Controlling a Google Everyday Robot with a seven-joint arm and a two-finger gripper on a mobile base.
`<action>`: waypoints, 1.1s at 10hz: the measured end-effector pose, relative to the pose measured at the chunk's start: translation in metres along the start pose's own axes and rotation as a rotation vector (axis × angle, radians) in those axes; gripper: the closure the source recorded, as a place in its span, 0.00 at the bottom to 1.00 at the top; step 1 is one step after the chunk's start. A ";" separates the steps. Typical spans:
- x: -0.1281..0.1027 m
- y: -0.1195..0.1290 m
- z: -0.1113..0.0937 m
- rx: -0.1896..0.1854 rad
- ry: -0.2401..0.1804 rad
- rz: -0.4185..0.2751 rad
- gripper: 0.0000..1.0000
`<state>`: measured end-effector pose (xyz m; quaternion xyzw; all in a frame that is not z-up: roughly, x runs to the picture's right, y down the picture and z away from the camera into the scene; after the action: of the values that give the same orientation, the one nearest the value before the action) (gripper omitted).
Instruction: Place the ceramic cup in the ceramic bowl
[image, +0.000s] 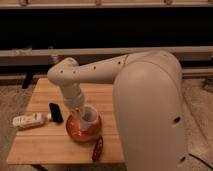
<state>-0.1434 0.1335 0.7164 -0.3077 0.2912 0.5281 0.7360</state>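
Observation:
The white ceramic cup (90, 117) is held upright over the orange-red ceramic bowl (76, 133), toward its right side. The bowl sits near the front middle of the wooden table (45, 145). My gripper (80, 111) reaches down from the cream arm to the cup's left rim, just above the bowl. The cup hides the gripper's tips and the far part of the bowl.
A black oblong object (55, 112) stands just left of the bowl. A white rectangular packet (31, 120) lies at the table's left edge. A small dark red oblong object (98, 148) lies at the front edge. My large arm body covers the table's right side.

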 end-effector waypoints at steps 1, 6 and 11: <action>0.004 0.006 0.001 0.001 0.002 -0.007 0.98; -0.003 0.004 0.009 -0.006 0.009 -0.008 0.48; -0.004 0.009 0.006 -0.018 0.012 -0.017 0.03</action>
<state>-0.1522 0.1380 0.7220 -0.3198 0.2883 0.5226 0.7359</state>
